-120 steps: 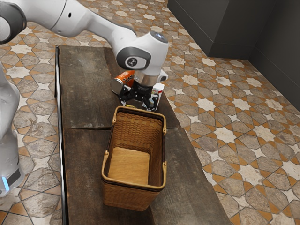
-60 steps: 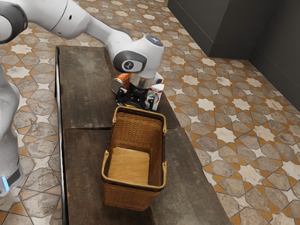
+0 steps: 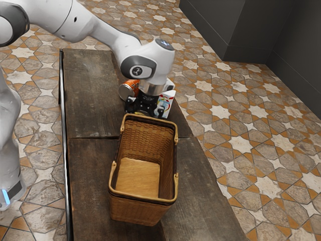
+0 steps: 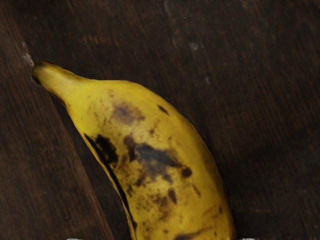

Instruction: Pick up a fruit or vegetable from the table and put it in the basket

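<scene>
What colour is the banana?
Yellow with dark brown and black spots; the wrist view shows the banana best.

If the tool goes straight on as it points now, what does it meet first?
Most likely the banana, beneath the tool; its open fingers may instead straddle it toward the table. Depth is unclear.

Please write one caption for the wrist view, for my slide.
A yellow banana with dark spots lies on the dark wooden table beneath the camera.
</scene>
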{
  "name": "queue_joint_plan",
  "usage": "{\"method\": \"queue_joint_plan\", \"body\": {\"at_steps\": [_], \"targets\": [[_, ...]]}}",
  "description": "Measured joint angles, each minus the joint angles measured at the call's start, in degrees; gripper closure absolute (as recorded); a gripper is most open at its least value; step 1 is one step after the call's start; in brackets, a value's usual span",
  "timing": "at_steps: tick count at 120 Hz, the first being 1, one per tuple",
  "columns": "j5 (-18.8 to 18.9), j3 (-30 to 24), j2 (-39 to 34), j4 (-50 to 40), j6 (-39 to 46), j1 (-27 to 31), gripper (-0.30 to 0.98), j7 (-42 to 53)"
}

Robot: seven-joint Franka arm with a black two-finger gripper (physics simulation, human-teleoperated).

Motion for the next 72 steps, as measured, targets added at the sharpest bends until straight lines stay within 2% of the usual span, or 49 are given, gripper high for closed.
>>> {"method": "queue_joint_plan", "body": {"at_steps": [13,72], "targets": [[0.04,0.00,0.00,-0.06,0.03,-0.13,0.47,0.11],[1.26,-0.13,-0.89,-0.85,-1.07,-0.37,0.50,0.79]]}}
